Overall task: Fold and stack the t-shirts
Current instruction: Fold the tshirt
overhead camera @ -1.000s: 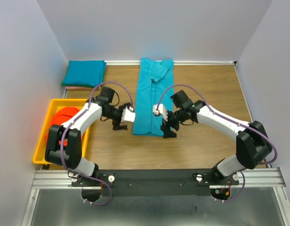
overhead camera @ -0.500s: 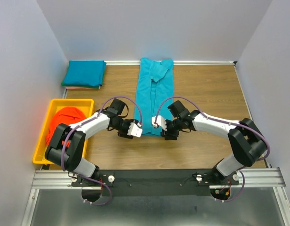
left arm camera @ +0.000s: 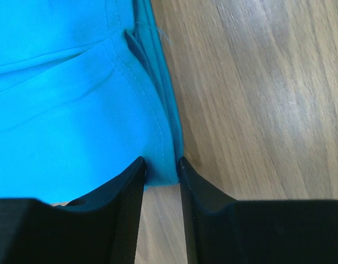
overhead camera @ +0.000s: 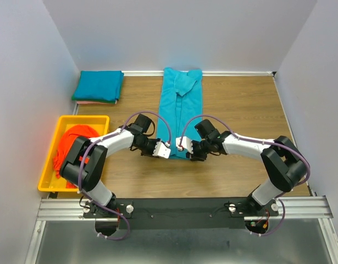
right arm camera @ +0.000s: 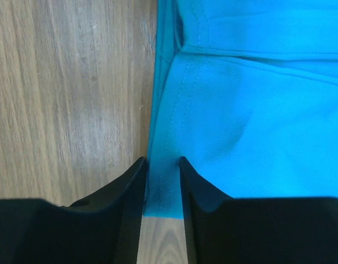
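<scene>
A teal t-shirt [overhead camera: 179,107], folded into a long strip, lies down the middle of the wooden table. Both grippers sit low at its near hem. My left gripper [overhead camera: 166,154] straddles the hem's left corner, my right gripper [overhead camera: 185,149] the right corner. In the left wrist view the teal t-shirt [left arm camera: 75,110] has its corner between the tips of the left gripper [left arm camera: 160,165]. In the right wrist view the teal t-shirt [right arm camera: 256,121] has a strip of hem between the tips of the right gripper [right arm camera: 161,165]. Both pairs of jaws stand narrowed, a finger-wide gap left.
A folded teal t-shirt [overhead camera: 98,85] lies stacked on a pinkish one at the back left corner. A yellow tray [overhead camera: 46,175] at the left edge holds a crumpled orange-red t-shirt [overhead camera: 72,140]. White walls close in on three sides.
Both grippers have come down to the shirt's near hem corners. Their jaws have narrowed around the cloth from wide open.
</scene>
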Motion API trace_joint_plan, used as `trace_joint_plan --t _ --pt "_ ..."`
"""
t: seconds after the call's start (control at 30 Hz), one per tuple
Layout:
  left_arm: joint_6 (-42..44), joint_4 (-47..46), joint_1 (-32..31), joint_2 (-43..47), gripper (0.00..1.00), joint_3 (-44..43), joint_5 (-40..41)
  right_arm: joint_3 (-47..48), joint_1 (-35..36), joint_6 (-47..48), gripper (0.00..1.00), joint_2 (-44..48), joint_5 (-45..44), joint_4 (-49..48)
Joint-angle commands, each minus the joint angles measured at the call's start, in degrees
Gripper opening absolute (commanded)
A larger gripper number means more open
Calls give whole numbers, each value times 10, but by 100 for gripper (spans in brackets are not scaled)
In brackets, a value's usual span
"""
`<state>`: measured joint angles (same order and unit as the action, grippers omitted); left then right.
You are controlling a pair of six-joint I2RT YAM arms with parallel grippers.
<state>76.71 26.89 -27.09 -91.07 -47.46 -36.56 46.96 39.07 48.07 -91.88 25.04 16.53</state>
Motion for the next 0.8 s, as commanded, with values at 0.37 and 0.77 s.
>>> trace_joint_plan --t 0.37,0.77 --pt "13 52 -9 -36 0 -40 32 -51 5 8 1 0 -91 5" --pt "88 256 -31 53 0 -69 -41 -42 43 -66 1 171 -10 144"
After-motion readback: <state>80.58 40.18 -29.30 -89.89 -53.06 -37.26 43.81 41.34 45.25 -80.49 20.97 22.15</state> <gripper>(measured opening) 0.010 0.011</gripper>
